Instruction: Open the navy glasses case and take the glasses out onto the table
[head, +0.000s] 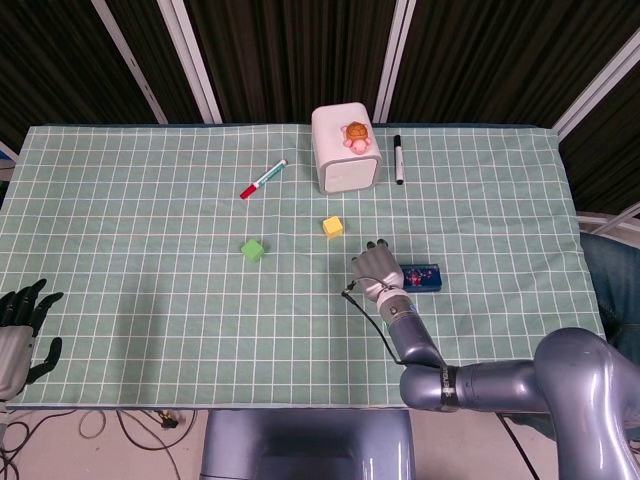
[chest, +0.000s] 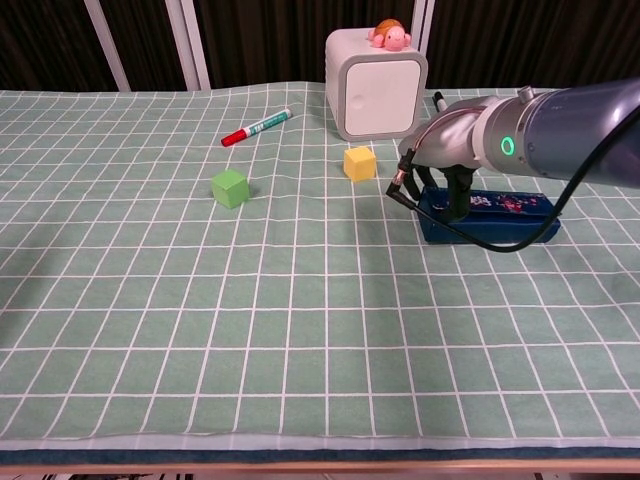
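right hand (chest: 440, 188) down on the near-left end of the navy glasses case (chest: 490, 216), fingertips touching its lid; a firm grasp or mere contact, cannot tell. case lying slightly open on the surface, stretching away to the right of the hand. likely rigid, light and prone to sliding, so best pinned while lifting the lid edge; left hand (head: 18, 330) idle, fingers apart, far off.

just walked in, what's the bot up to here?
The right hand has its fingers down on the left end of the navy glasses case with the floral lid, which lies slightly open on the green checked tablecloth. No glasses are out yet. Whether it actually grips the case can't be told. The left hand sits idle at the near left table edge, fingers apart, holding nothing.
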